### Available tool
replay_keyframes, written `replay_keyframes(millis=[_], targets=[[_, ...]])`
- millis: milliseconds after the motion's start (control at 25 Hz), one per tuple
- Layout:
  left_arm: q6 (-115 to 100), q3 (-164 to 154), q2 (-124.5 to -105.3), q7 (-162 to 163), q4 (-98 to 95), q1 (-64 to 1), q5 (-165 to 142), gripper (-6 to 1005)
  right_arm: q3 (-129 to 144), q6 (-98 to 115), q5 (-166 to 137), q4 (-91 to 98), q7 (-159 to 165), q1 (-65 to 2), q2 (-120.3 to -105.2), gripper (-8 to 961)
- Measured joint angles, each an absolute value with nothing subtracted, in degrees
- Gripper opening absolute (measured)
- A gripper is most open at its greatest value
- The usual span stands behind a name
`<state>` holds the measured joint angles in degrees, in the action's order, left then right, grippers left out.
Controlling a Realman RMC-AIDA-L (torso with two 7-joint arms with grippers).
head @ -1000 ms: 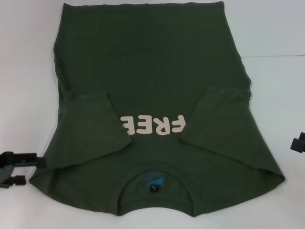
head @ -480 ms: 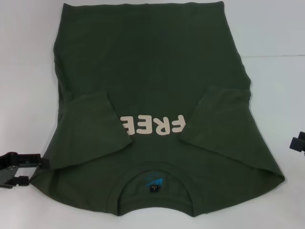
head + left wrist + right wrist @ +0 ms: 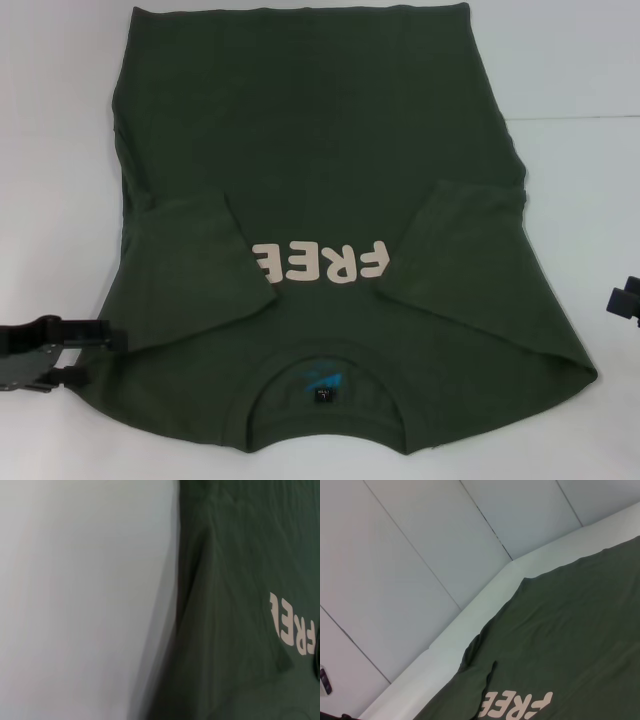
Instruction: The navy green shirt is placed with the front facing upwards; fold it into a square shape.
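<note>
The white tabletop fills the scene, and most of it is covered by the large dark olive-green short-sleeved cotton shirt, lying flat with its front up. Its round collar lies at the near edge and its hem at the far edge. Both short sleeves are folded inward over the chest: the left sleeve and the right sleeve each lie slanted, flanking the cream "FREE" lettering, which reads upside down from the head view. Inside the round collar sits a small blue-and-black neck label.

The black left gripper is at the near left, touching or just over the shirt's near left shoulder edge; its two fingers are wide apart, and no cloth is pinched there. The right gripper shows only as a dark piece at the right edge of the head view, apart from the shirt; how far it is open cannot be told.
</note>
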<state>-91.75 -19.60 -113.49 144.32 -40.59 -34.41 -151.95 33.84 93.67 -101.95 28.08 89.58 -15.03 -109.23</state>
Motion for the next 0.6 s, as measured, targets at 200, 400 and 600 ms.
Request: replay_keyframes(millis=[200, 400, 600], targets=[[-91.9, -19.6, -113.14, 144.43, -41.23, -34.72, -152.07, 909, 33.71, 93.6, -101.95, 28.08, 89.58, -15.03, -109.23, 795], [-92.61, -19.59, -112.13, 145.13, -43.2, -34.67, -153.84, 909, 33.76, 93.6, -101.95, 28.05, 89.62, -15.03, -109.22, 795], [-93.03, -19.8, -112.11, 145.1, -43.13, -34.73, -154.75, 908, 33.79, 93.6, -101.95, 27.99, 89.75, -15.03, -109.17, 795]])
